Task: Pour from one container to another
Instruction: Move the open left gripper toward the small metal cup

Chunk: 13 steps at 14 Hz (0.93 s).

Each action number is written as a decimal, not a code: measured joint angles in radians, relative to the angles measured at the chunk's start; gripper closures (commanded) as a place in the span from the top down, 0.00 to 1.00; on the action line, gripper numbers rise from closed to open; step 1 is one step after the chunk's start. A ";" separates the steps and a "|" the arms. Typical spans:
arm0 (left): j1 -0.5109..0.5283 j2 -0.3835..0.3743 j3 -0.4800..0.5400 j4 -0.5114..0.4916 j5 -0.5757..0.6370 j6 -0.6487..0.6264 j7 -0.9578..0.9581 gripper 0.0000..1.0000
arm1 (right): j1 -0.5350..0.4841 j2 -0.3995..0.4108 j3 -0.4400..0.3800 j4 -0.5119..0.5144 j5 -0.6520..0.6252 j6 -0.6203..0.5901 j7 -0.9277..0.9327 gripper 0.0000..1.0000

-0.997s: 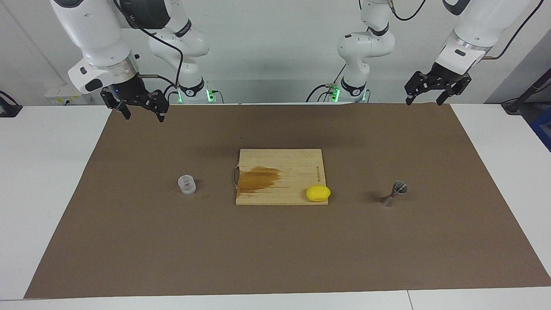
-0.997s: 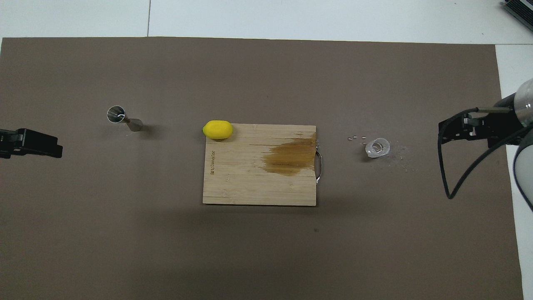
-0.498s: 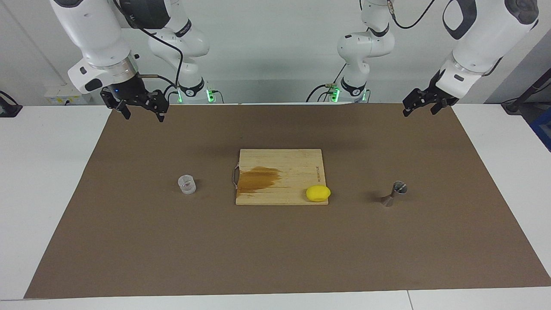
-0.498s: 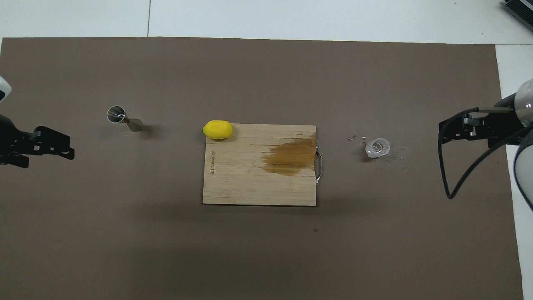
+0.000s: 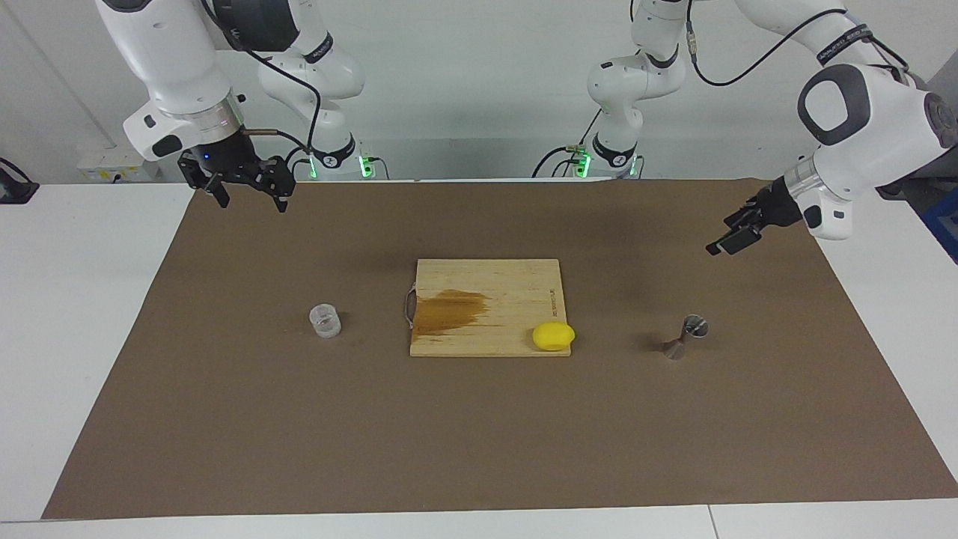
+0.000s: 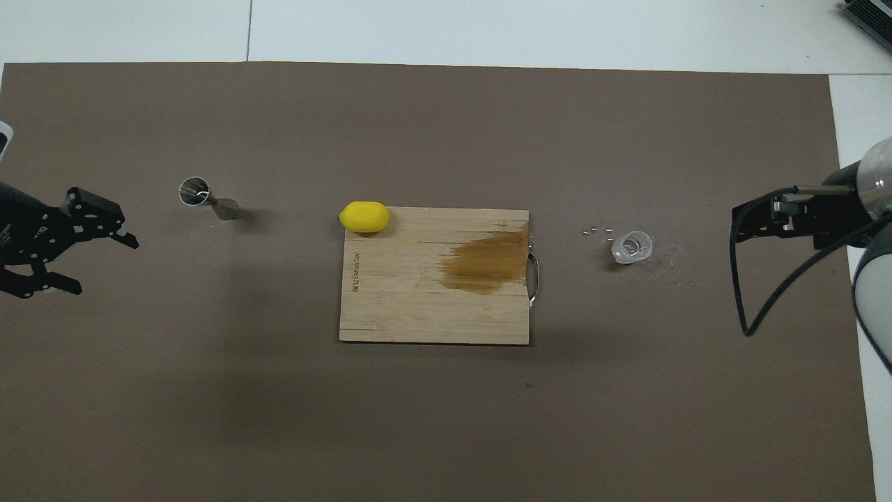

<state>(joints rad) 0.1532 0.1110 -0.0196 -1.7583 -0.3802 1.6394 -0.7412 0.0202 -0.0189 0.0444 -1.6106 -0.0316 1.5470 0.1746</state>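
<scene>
Read on the overhead view as a dial centred on the cutting board [image 6: 418,314], the clear cup [image 6: 631,247] stood upright on the brown mat [image 6: 446,418] at three o'clock and the metal jigger [image 6: 205,197] stood at nine o'clock, each well apart from the board. A lemon [image 6: 364,216] sat at the board's eleven o'clock corner, and a brown stain [image 6: 488,261] marked the wood toward the cup. The right gripper [image 5: 253,201] hung high over the mat's edge, at three o'clock from the cup in the overhead view and well clear of it, with its jaws spread wide and holding nothing. The left gripper [image 6: 108,268] hovered over the mat at about eight o'clock from the jigger, near it but not touching, its jaws also wide and empty. Neither container lay between any fingers, so I judged both grasps were yet to be made. The main risks looked to be these: the jigger, narrow at the waist and probably light, could tip if a finger clipped its rim on the approach. The smooth cup could slip or twist in a pinch placed too high. The jigger's small mouth would leave little margin, so a fast or off-centre tilt would spill onto the mat, where a few small bits [image 6: 598,229] already lay beside the cup.
</scene>
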 measured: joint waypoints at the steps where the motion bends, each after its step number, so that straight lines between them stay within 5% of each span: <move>1: 0.000 0.000 0.013 -0.040 -0.066 0.062 -0.073 1.00 | 0.000 -0.002 0.000 -0.002 0.000 0.003 0.000 1.00; 9: 0.009 -0.023 0.077 -0.322 -0.712 0.599 -0.443 1.00 | 0.000 -0.002 -0.001 -0.003 0.000 0.003 0.000 1.00; 13: 0.007 -0.031 0.063 -0.432 -0.929 0.690 -0.470 1.00 | 0.000 -0.002 -0.001 -0.003 0.001 0.003 0.001 1.00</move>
<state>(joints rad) 0.1601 0.0804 0.0430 -2.1899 -1.3093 2.3289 -1.2111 0.0198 -0.0211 0.0436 -1.6136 -0.0305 1.5502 0.1751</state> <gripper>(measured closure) 0.000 0.000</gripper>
